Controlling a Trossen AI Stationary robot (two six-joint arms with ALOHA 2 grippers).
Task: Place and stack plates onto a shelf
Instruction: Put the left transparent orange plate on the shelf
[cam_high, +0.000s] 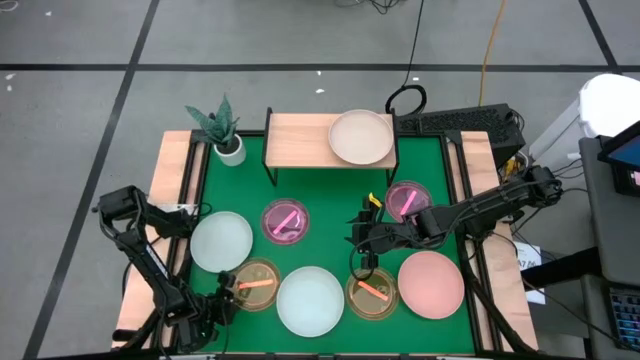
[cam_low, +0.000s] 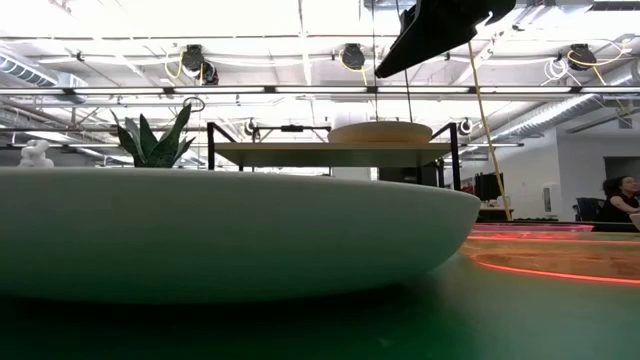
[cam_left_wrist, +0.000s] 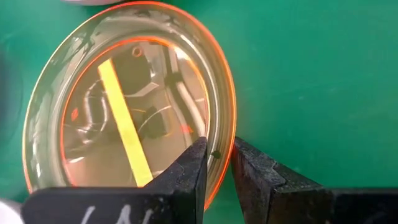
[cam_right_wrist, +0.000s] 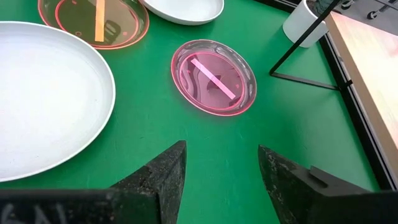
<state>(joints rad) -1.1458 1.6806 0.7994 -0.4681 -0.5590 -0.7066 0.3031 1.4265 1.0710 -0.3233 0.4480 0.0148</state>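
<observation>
A green mat (cam_high: 330, 190) covers the table, and at its far edge stands the shelf (cam_high: 300, 140), a low stand with a light wooden top on thin black legs. A cream plate (cam_high: 361, 137), round and opaque, sits on the shelf's right end; in the low view it shows as a shallow dish (cam_low: 380, 131) on the board.

Seven plates lie on the mat in front of the shelf. Largest are three opaque ones: a white plate (cam_high: 221, 241) front-left of the shelf, a pale blue plate (cam_high: 310, 301) at the near edge below the shelf's middle, and a salmon pink plate (cam_high: 431, 284) front-right of the shelf. Four smaller translucent plates each carry a stripe: a pink one (cam_high: 285, 221) just in front of the shelf's left end, a second pink one (cam_high: 407, 199) in front of its right end, an amber plate (cam_high: 372, 293) between the pale blue and salmon dishes, and another amber plate (cam_high: 256, 284) left of the pale blue one.

The left gripper (cam_left_wrist: 217, 163) straddles the rim of that left amber plate (cam_left_wrist: 124, 106), one finger inside the rim, one outside. The right gripper (cam_right_wrist: 222, 168) hovers above the mat in front of the shelf, its jaws spread wide and empty, facing the left pink plate.

A potted plant (cam_high: 222, 128) stands just left of the shelf.
</observation>
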